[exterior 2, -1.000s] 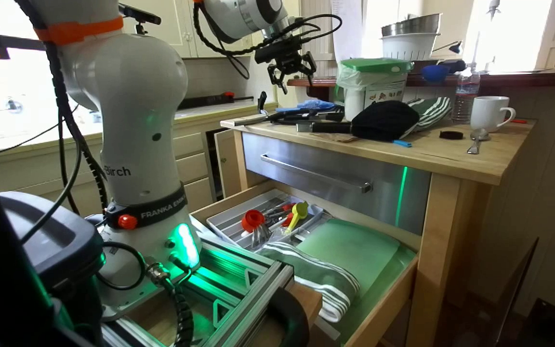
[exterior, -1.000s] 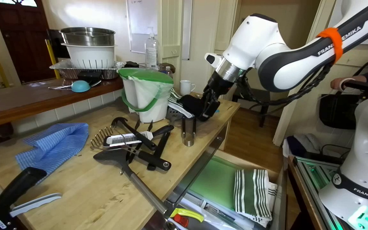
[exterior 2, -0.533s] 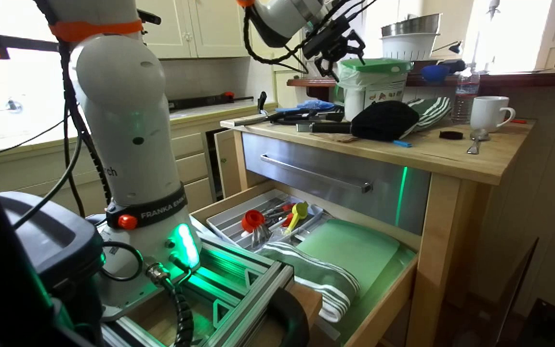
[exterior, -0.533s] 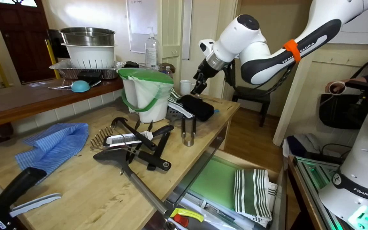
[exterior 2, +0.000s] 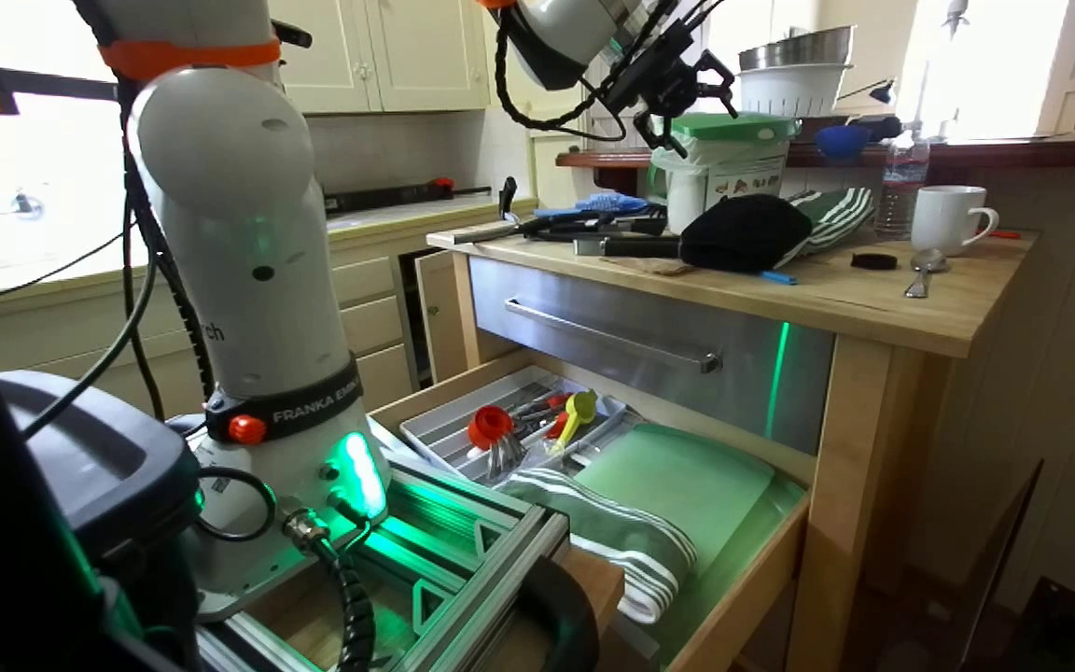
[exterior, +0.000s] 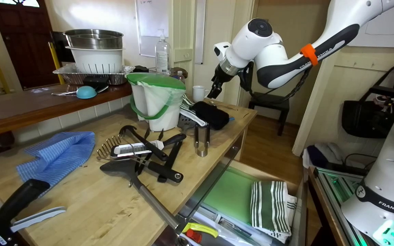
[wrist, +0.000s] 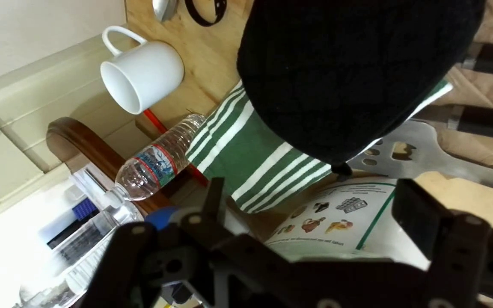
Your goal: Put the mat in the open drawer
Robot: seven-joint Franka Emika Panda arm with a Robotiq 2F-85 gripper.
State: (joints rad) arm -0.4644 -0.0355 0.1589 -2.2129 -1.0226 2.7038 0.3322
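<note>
Above the bench [exterior: 91, 206], the empty gripper [exterior 2: 709, 133] gapes wide; the black mat [wrist: 349, 77], long axis unclear, tapers toward the green-lidded bucket [exterior: 154, 98].

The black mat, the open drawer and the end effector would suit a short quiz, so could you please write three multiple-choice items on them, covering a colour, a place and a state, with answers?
1. What colour is the lining of the open drawer?
A) Red
B) Green
C) Black

2. Where does the black mat lie?
A) Inside the open drawer
B) Inside the white mug
C) On the worktop, over part of a striped towel

3. How does the end effector stand?
A) Open, holding nothing
B) Shut on the black mat
C) Shut on the white mug

1 B: the green shows in both exterior views.
2 C: the wrist view shows the striped towel jutting out from beneath the black mat.
3 A: in the wrist view its jaws stand wide apart with nothing gripped.
</note>
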